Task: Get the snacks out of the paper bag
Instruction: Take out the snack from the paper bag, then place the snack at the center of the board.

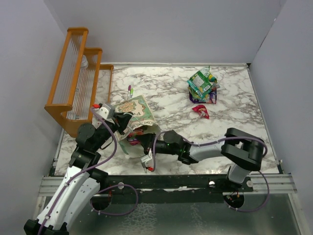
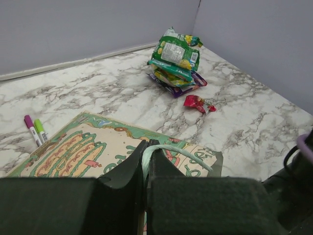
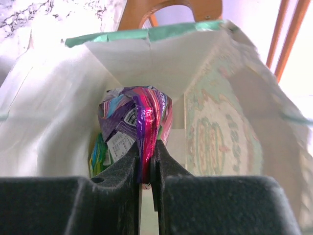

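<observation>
The mint-green paper bag [image 1: 139, 111] lies on its side on the marble table, printed face up, mouth toward the arms. My left gripper [image 2: 147, 144] is shut on the bag's pale green cord handle and holds the mouth up. My right gripper [image 3: 146, 149] is inside the bag's cream interior [image 3: 49, 122], shut on a crinkly purple and pink snack packet [image 3: 139, 115]. A green packet [image 3: 98, 156] lies beside it, deeper in the bag. Outside, several snacks sit in a pile [image 1: 203, 85] at the far right, with a small red packet [image 1: 201, 111] just in front of it.
An orange wooden rack [image 1: 78, 78] stands along the left wall behind the bag. Two markers with purple and green caps [image 1: 130, 91] lie just beyond the bag. Walls close the table at the back and the right.
</observation>
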